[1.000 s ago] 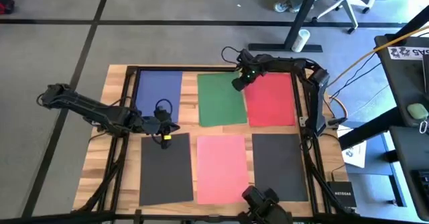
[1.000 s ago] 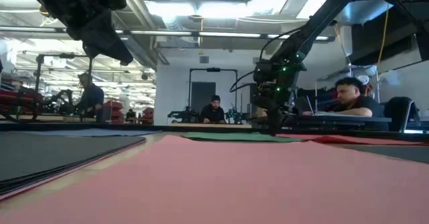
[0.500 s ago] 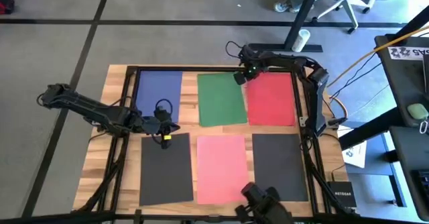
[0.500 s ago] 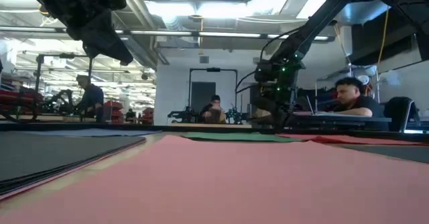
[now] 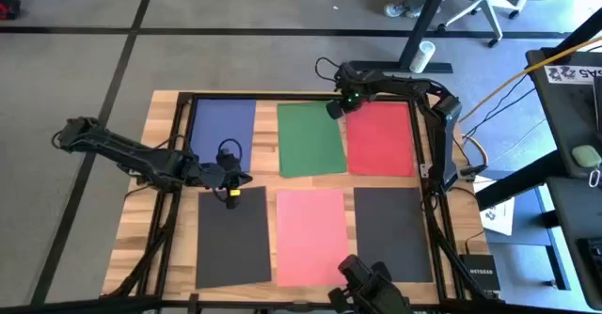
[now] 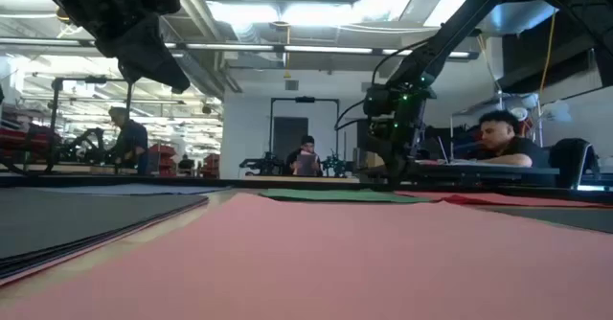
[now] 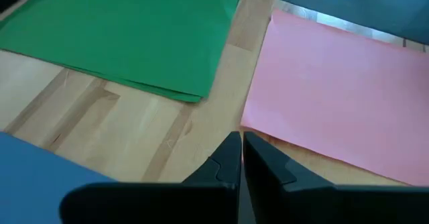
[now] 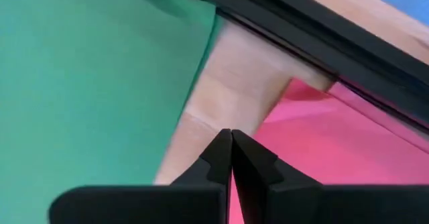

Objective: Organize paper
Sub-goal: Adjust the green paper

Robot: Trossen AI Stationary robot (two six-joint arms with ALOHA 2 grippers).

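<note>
While its jaws are pressed together on nothing, the right gripper sits over the bare wood strip, green sheet to one side, red sheet to the other. Left gripper, likewise closed and empty, hangs at the black sheet's far edge, beside the pink sheet.

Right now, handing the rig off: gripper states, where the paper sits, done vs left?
Left gripper: shut, empty, at the top edge of the left dark sheet.
Right gripper: shut, empty, at the gap between the green sheet and the red sheet.
Far row: blue sheet, green, red. Near row: dark, salmon sheet, right dark sheet.
Done: six separate piles. Left: green lies slightly skewed; nothing gripped.
</note>
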